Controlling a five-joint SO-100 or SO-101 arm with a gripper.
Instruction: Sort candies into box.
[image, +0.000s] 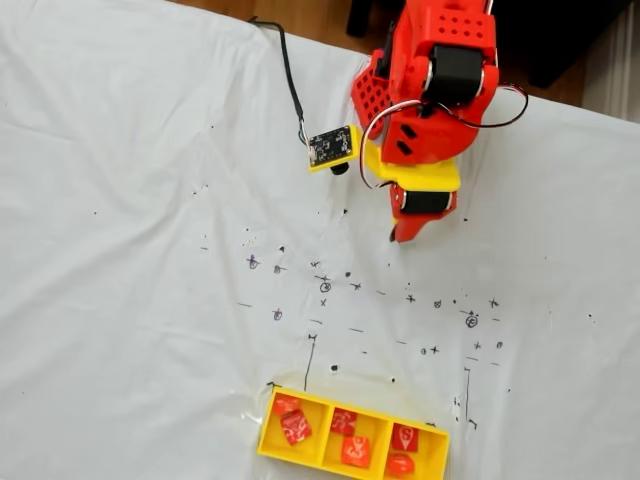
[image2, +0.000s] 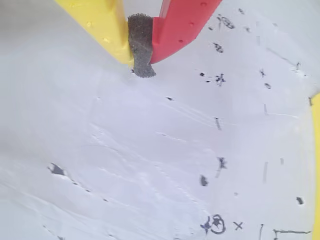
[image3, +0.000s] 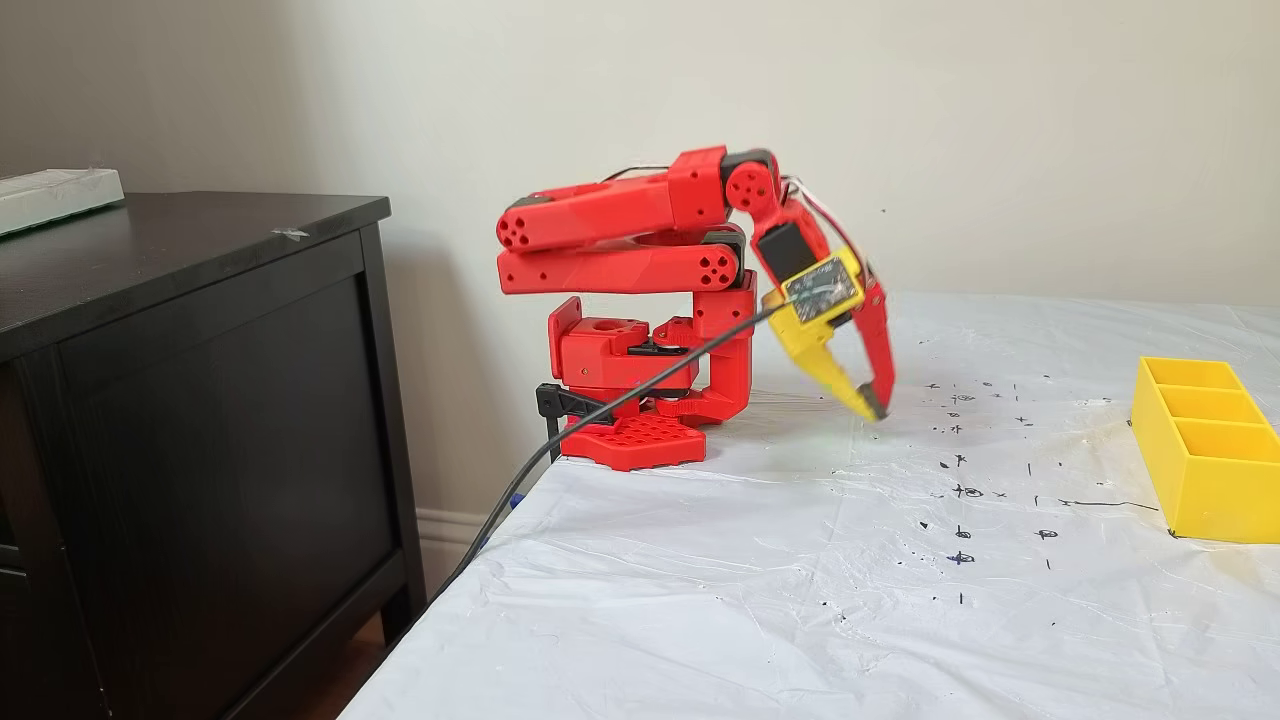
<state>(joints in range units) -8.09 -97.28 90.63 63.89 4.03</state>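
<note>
Across the bench (image: 120, 300) we are seeing a wrinkled white plastic sheet lying flat, dotted with small black pen marks, crosses and circled symbols. Beside the bench in a fixed view, a dark wooden cabinet (image3: 190, 420) is standing against a plain pale wall (image3: 1000, 130), and a black cable (image3: 620, 400) is running from the arm down over the bench edge. We are observing the pincer (image2: 142, 62) hovering just above the sheet with its yellow and red fingers pressed together on their grey pad, gripping nothing. The box (image: 275, 440) is sitting at the lower edge of a fixed view, well apart from the pincer. The candies (image: 295, 428) are lying inside it, two in each compartment.
</note>
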